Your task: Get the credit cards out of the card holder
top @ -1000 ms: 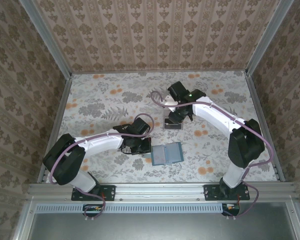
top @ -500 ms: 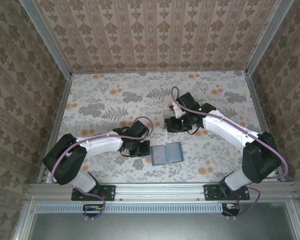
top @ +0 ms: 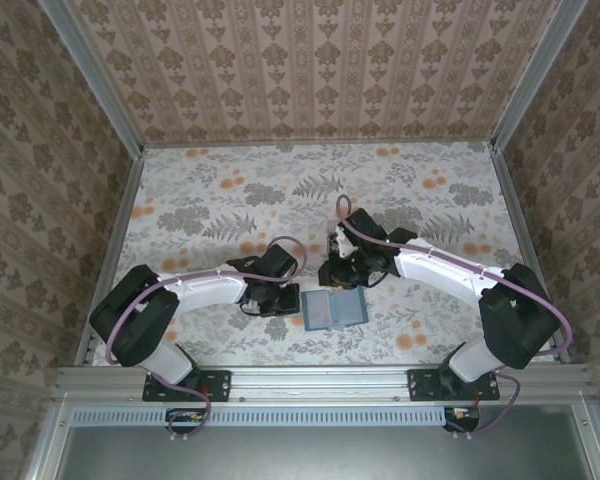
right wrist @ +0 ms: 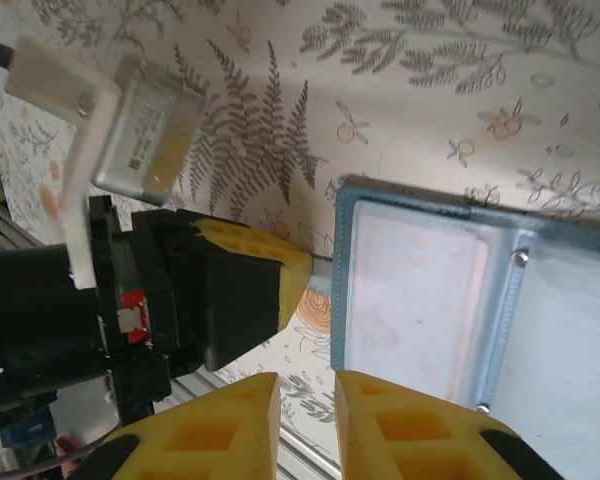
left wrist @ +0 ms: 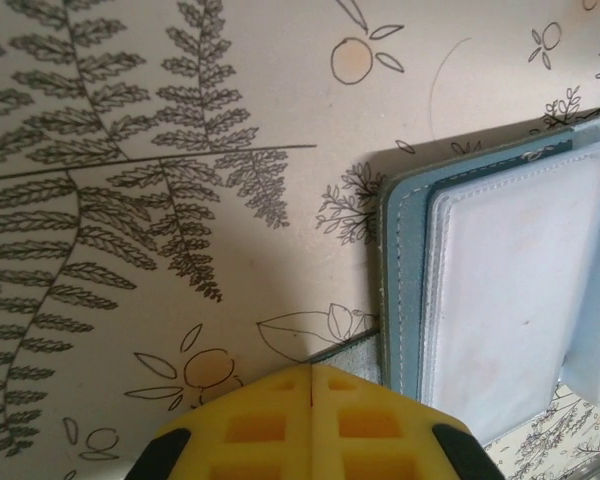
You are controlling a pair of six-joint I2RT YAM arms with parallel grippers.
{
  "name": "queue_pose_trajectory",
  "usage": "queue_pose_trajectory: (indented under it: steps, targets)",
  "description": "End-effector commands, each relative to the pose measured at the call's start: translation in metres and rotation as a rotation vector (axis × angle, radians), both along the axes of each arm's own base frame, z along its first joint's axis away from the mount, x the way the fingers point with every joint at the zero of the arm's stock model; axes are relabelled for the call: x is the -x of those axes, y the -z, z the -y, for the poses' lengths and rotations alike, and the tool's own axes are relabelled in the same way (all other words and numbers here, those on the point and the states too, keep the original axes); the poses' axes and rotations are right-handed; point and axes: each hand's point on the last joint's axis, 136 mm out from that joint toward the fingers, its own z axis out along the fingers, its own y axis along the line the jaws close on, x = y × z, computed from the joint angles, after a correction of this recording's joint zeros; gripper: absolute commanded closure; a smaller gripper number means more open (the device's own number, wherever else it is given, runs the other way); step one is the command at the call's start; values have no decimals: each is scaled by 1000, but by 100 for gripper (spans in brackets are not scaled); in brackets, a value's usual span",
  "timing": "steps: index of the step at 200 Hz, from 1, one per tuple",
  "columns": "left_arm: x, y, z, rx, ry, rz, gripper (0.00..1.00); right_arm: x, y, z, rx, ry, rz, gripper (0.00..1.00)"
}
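**Card holder lies open near the front rail, a gripper on each side**

The card holder [top: 332, 310] lies spread flat on the flowered table [top: 210, 200], close to the near edge and between the two arms. In the right wrist view, a pale pinkish card [right wrist: 410, 290] sits inside its left half, behind a clear sleeve [right wrist: 375, 350] that covers it fully. Two small metal studs [right wrist: 521, 258] mark the spine.

The left gripper [left wrist: 311, 385] is at the holder's left edge with its yellow fingers pressed together, no gap between them. A thin grey sliver [left wrist: 345, 350] runs from that edge to the fingertips — whether it is pinched or merely touched cannot be told.

The right gripper [right wrist: 307, 390] hangs over the holder's far side, pointing down at it. Its fingers stand a narrow slit apart with nothing between them, and the tabletop shows through the slit. From above, this wrist covers the table just behind the holder, so the far rim is partly masked.

Further out are the aluminium rail [top: 320, 378] along the front — the arm bases bolt to it — and patterned walls [top: 310, 70] on three sides.
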Motion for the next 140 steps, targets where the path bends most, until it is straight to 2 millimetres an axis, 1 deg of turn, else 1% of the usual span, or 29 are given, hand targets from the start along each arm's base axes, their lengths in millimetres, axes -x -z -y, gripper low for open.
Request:
queue_pose_trajectory:
  steps: [1,29,71,140]
  targets:
    - [8,12,-9,-30,12,-29,98,8,5,-9,-31,12,-43,78]
    - [7,12,-8,-28,16,-28,98,17,20,-18,-16,2,-84,78]
    - [8,10,-7,-22,22,-31,98,26,41,-30,8,-5,-111,82]
    - [9,8,-7,-21,32,-33,98,34,69,-40,49,-27,-153,83]
